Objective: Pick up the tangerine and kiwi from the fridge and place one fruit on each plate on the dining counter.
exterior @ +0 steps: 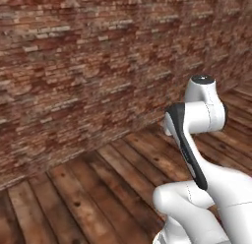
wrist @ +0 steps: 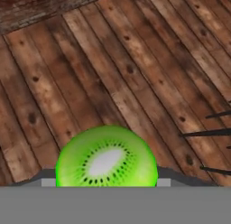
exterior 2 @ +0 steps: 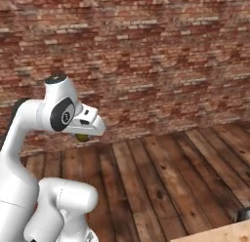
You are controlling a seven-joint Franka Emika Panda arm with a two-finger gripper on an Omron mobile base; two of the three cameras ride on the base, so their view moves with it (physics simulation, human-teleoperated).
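The kiwi sits low in the hand view, its bright green cut face with a pale core towards the camera, and it covers the fingertips. In the right base view it is a small olive-green lump under the white hand. My gripper is shut on it and hangs well above the wooden floor. A light wood corner of the dining counter shows at the lower right of the right base view. The tangerine, the fridge and the plates are out of view.
A red brick wall stands ahead, and a dark plank floor runs from it towards me. Thin dark bars cross the right edge of the hand view. A small dark object sits by the counter corner.
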